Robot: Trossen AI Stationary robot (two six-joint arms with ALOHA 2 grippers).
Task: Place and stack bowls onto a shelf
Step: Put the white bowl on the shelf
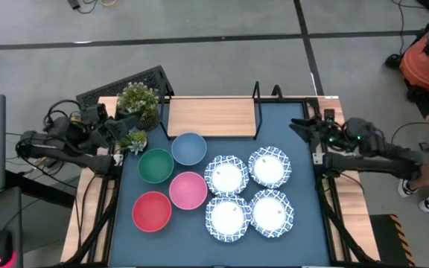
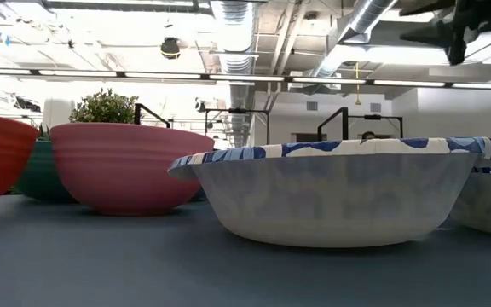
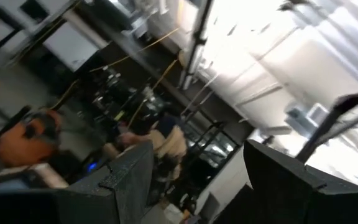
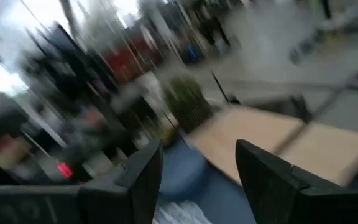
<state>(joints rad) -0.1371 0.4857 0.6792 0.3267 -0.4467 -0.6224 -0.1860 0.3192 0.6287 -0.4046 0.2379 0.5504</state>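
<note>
Both hands open and empty; right hand [image 1: 298, 125] just beside the shelf [image 1: 211, 117], patterned bowls [image 1: 248, 193] nearest it; left hand [image 1: 129, 119] by the plant [image 1: 138, 100].

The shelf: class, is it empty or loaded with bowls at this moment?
Empty. In the high view the shelf shows bare wood, and all eight bowls sit on the blue mat.

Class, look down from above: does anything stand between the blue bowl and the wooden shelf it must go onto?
Nothing visible does. The blue bowl sits just in front of the shelf, with only bare mat between them. The potted plant stands off to the side, beyond the shelf's end.
</note>
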